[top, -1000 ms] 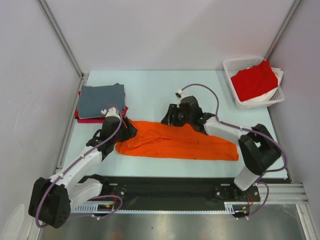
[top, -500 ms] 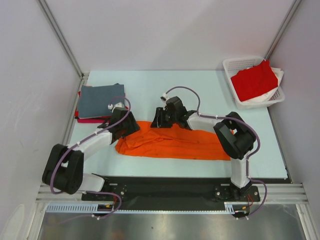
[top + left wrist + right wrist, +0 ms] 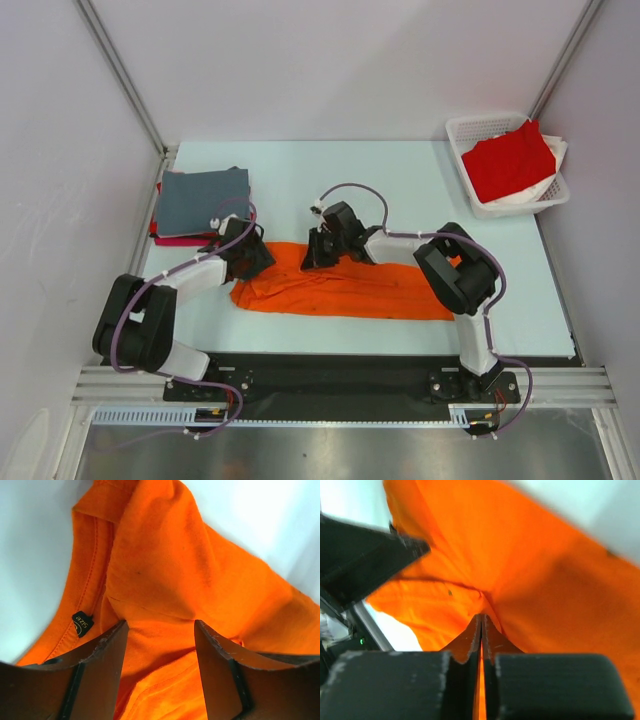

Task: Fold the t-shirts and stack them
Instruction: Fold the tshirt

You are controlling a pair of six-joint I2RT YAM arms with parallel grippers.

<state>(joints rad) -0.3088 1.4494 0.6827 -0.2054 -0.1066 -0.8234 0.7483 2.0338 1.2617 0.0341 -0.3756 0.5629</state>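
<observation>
The orange t-shirt (image 3: 350, 290) lies nearest the arm bases, a long, rumpled band stretched left to right across the front part of the pale desk (image 3: 300, 175), flat at its right end and bunched at its left. At that left end the left hand (image 3: 252, 258) sits low over the cloth with its two fingers (image 3: 107, 650) well apart. In the left wrist view they stand on either side of a raised fold of orange fabric, and a small black size label (image 3: 82, 623) shows on the inner seam just left of them. Whether the fingertips press into the cloth cannot be told. A little to the right, on the far edge of the same shirt, the right hand (image 3: 312, 252) points down and left toward the left hand. Its fingers are brought tightly together, and the right wrist view shows a fold of orange cloth lying just beyond their tips. Farther back, at the far left of the desk, a grey t-shirt (image 3: 203, 198) lies folded square on top of a stack, with strips of red and magenta cloth showing under its left and near edges. At the far right corner a white lattice basket (image 3: 510, 208) holds a red t-shirt (image 3: 508, 160) draped over its rim, with some white material under it.
</observation>
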